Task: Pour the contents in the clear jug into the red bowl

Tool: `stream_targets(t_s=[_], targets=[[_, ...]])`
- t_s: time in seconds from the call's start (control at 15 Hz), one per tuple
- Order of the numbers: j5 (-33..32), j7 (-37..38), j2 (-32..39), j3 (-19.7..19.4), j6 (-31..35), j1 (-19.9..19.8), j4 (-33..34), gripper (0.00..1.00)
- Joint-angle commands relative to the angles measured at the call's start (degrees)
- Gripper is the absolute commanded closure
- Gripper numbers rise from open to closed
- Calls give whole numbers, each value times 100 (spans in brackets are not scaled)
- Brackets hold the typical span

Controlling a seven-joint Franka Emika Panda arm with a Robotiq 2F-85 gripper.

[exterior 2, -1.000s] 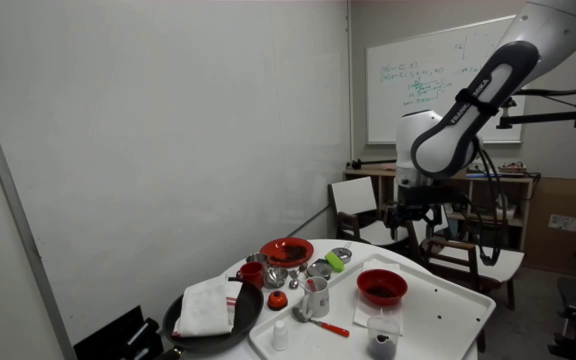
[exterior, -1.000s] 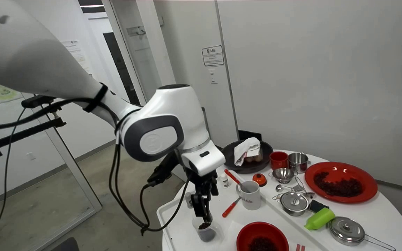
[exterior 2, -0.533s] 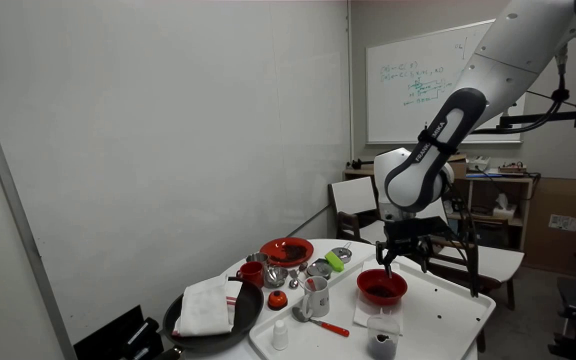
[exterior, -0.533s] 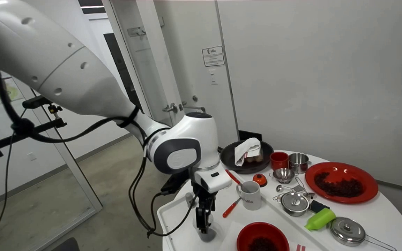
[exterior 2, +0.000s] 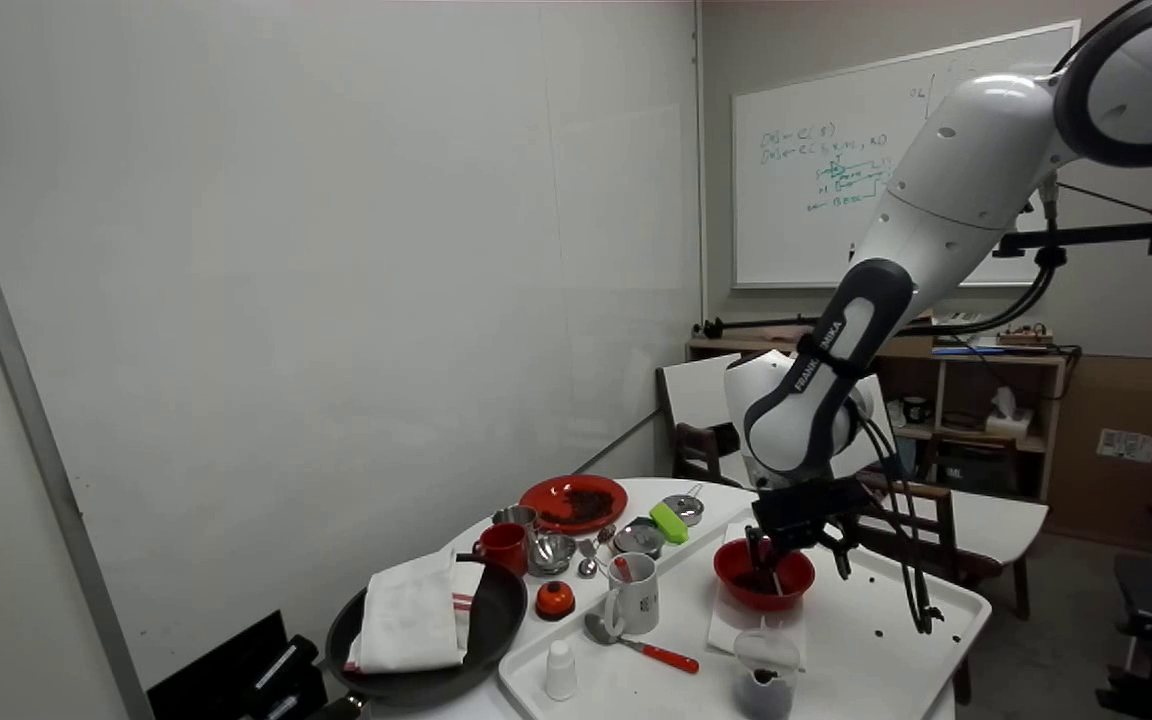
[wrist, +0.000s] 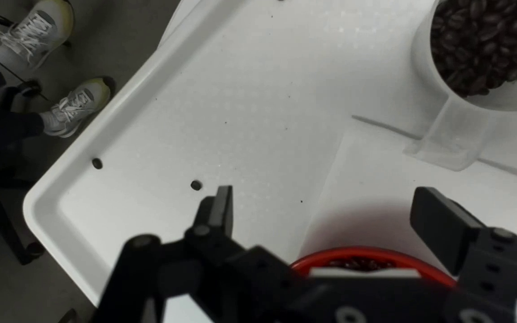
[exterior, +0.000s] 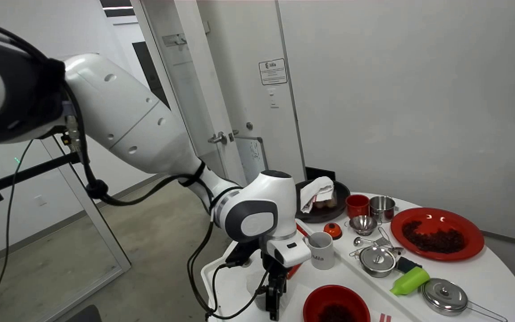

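Note:
The clear jug (wrist: 453,130) stands upright on the white tray, dark beans inside and its handle toward the bowl in the wrist view. It also stands at the tray's near side in an exterior view (exterior 2: 765,690); in the other exterior picture the gripper largely hides it. The red bowl (exterior: 314,298) holds some dark beans and also shows in an exterior view (exterior 2: 764,598). Its rim (wrist: 370,252) is partly hidden behind the gripper in the wrist view. My gripper (wrist: 323,197) is open and empty, above the tray close to the bowl, apart from the jug.
A white mug (exterior 2: 638,600), a red-handled spoon (exterior 2: 669,658) and a small white bottle (exterior 2: 561,670) are near the jug. Loose beans (wrist: 196,185) lie on the tray (wrist: 83,130). A pan (exterior 2: 511,610), metal pots (exterior: 377,259) and a wide red dish (exterior: 472,237) surround the tray.
The arm has come down and, in an exterior view, to the right. The gripper is lower, close to the red bowl and still open. The jug and bowl have not moved.

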Motion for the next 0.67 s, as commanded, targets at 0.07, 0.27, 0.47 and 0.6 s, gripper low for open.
stream_targets(t_s=[0.07,0.27,0.47,0.6], targets=[[-63,333,453,-313,-122,383,557,0],[-210,881,580,-614,35,727,673,0],[-344,1350,649,-810,36,969,764,0],[-241,1362,666,-680,-77,869,832,0]])
